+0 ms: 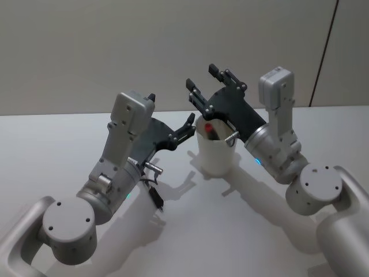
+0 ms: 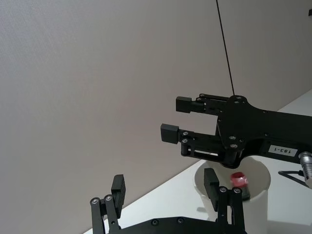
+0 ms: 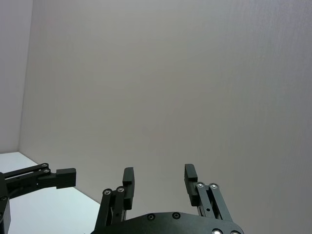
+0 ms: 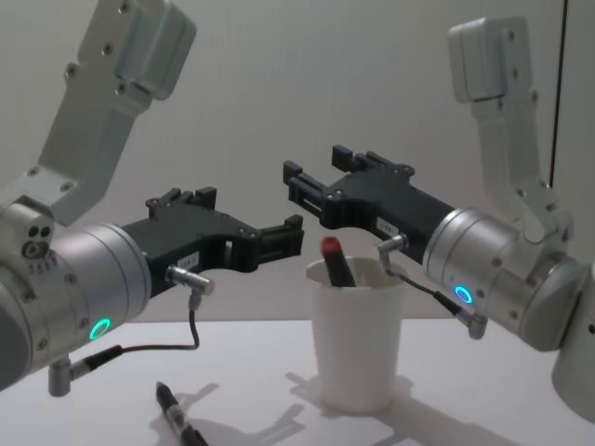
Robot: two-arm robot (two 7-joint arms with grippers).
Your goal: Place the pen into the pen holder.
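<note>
White tabletop (image 1: pixel 52 138), pale wall behind. Pen holder (image 1: pixel 218 156) stands upright near the table's middle, between the two arms. Red-capped pen (image 1: pixel 209 128) stands inside it, leaning against the rim (cap uppermost, clear of the rim). Black pen (image 4: pixel 177 413) lies flat on the table to the robot's left of the holder, apart from it, below the left arm. Right gripper (image 3: pixel 159 173) is held above the holder, fingertips reaching past the rim toward the robot's left; fingers spread, nothing between them. Left gripper (image 2: pixel 165 183) sits just beside the holder at about rim height, fingers likewise spread and empty; contact with the rim cannot be determined.
</note>
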